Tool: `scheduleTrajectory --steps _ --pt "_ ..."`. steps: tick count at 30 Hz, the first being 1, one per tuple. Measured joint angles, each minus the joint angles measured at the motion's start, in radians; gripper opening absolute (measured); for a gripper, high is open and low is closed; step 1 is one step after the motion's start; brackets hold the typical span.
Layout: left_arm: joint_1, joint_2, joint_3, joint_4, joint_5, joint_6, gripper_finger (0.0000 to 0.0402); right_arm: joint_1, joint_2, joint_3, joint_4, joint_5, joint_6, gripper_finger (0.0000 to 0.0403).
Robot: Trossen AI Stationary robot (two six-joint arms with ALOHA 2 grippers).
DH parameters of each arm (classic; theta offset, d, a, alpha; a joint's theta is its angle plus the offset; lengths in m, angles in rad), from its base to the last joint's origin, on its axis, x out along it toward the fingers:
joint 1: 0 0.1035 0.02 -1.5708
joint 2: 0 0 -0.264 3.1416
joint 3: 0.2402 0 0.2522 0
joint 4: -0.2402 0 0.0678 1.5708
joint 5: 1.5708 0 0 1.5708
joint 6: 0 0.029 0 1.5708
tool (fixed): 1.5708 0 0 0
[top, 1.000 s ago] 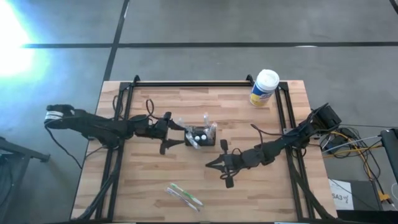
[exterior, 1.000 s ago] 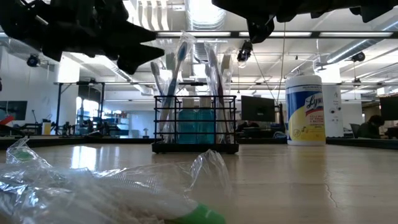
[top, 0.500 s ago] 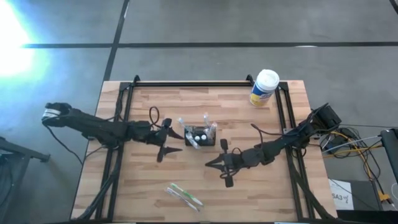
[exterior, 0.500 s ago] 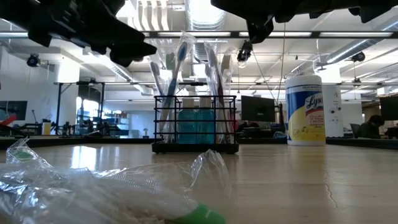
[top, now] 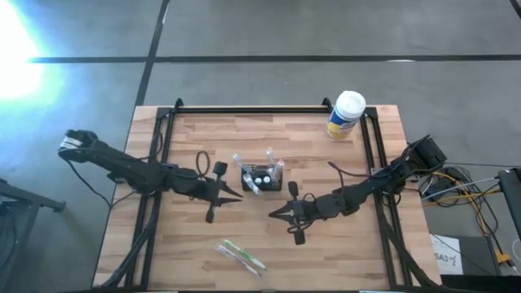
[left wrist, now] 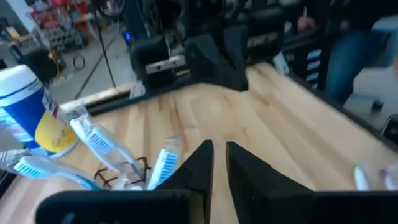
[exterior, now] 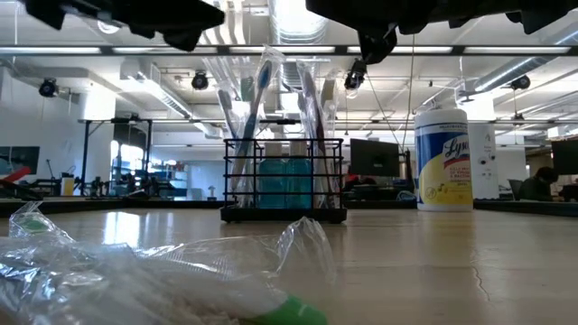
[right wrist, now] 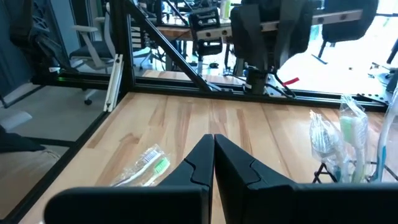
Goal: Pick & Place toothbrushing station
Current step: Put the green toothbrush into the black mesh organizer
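Currently toothbrushing station [top: 260, 177] seen mid-surface [top: 326, 244], upright, loaded with wrapped brushes. Judged light, stiff, probably tippy; mesh rim best gripped. Left gripper [top: 230, 194] nearly closed, empty, beside it; right gripper [top: 273, 214] closed, empty.

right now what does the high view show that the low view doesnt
Only the high view shows the left gripper beside the toothbrushing station, the right gripper nearer the front edge, and the whole wooden table.

Only the low view shows the blue bottles inside the station and the room behind it.

Both show the station, the yellow canister and the wrapped toothbrush in clear plastic.
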Motion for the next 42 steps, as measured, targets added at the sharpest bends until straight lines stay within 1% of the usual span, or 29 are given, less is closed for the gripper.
scheduleTrajectory --steps 3,5,8,11,13,15,18,22,26,31,34,42 --pt "0.0 0.044 0.084 -0.114 -0.002 0.033 0.0048 0.0 0.0 0.0 0.001 0.0 0.0 0.0008" --pt "0.0 0.087 0.135 -0.159 -0.002 0.068 0.0063 0.0 0.0 0.0 0.001 0.0 0.0 0.0008" --pt "0.0 0.155 0.189 -0.197 -0.002 0.136 0.0102 0.0 0.0 0.0 -0.001 0.0 0.0 0.0008" --pt "0.001 0.216 0.229 -0.201 -0.012 0.16 0.0153 0.0 0.0 0.0 -0.002 0.0 0.0 0.0008" --pt "0.003 0.246 0.251 -0.194 -0.049 0.18 0.0185 0.001 0.0 0.0 -0.002 0.0 0.0 0.0008" --pt "0.003 0.265 0.265 -0.195 -0.107 0.202 0.021 0.001 0.0 0.0 -0.003 0.0 0.0 0.0008" --pt "0.005 0.278 0.274 -0.193 -0.141 0.222 0.0229 0.001 0.0 0.0 -0.006 0.0 0.0 0.0008" --pt "0.01 0.278 0.276 -0.185 -0.154 0.227 0.0232 0.001 0.0 0.0 -0.008 0.0 0.0 0.0008" --pt "0.023 0.278 0.275 -0.184 -0.225 0.225 0.0227 0.001 0.0 0.0 -0.008 0.0 0.0 0.0008" --pt "0.029 0.278 0.275 -0.184 -0.227 0.225 0.0225 0.001 0.0 0.0 -0.007 -0.001 0.002 0.0008" --pt "0.031 0.277 0.275 -0.172 -0.259 0.224 0.0224 0.001 0.0 0.0 -0.007 -0.001 0.002 0.0008" --pt "0.033 0.261 0.275 -0.153 -0.286 0.217 0.0222 0.001 0.0 0.0 -0.008 -0.001 0.001 0.0008"
